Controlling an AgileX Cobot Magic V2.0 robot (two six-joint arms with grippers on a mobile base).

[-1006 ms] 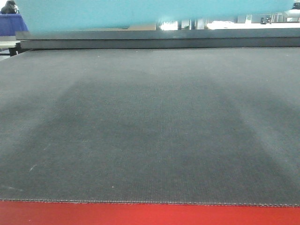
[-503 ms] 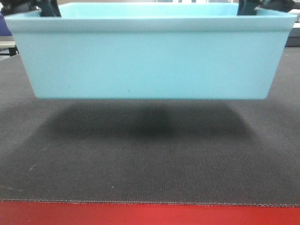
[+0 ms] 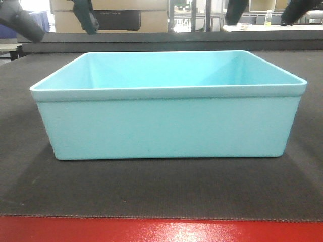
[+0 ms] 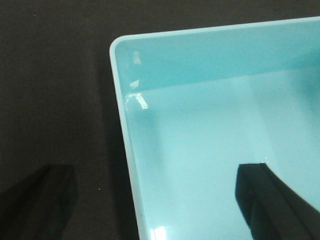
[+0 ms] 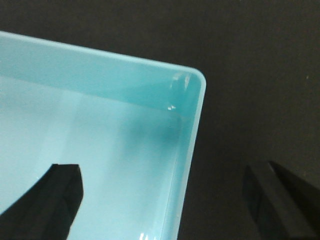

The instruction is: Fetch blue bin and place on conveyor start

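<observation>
The blue bin [image 3: 166,121] stands flat and upright on the dark grey conveyor start belt [image 3: 161,194], just behind the belt's red band [image 3: 161,231]. It is empty. My left gripper [image 3: 53,17] is open above the bin's left end and clear of it. In the left wrist view the left gripper [image 4: 155,175] straddles the left rim of the bin [image 4: 210,125], with one finger [image 4: 40,200] over the belt [image 4: 55,75]. My right gripper [image 3: 267,10] is open above the right end. In the right wrist view the right gripper [image 5: 161,175] straddles the right rim of the bin [image 5: 90,130] over the belt [image 5: 250,75].
A dark frame rail [image 3: 171,41] runs along the belt's far edge. Cardboard boxes [image 3: 121,15] and shelving stand behind it. A dark blue crate [image 3: 7,31] shows at the far left.
The bin came down from above the view onto the belt. Both grippers have let go of its rims and risen above it.
</observation>
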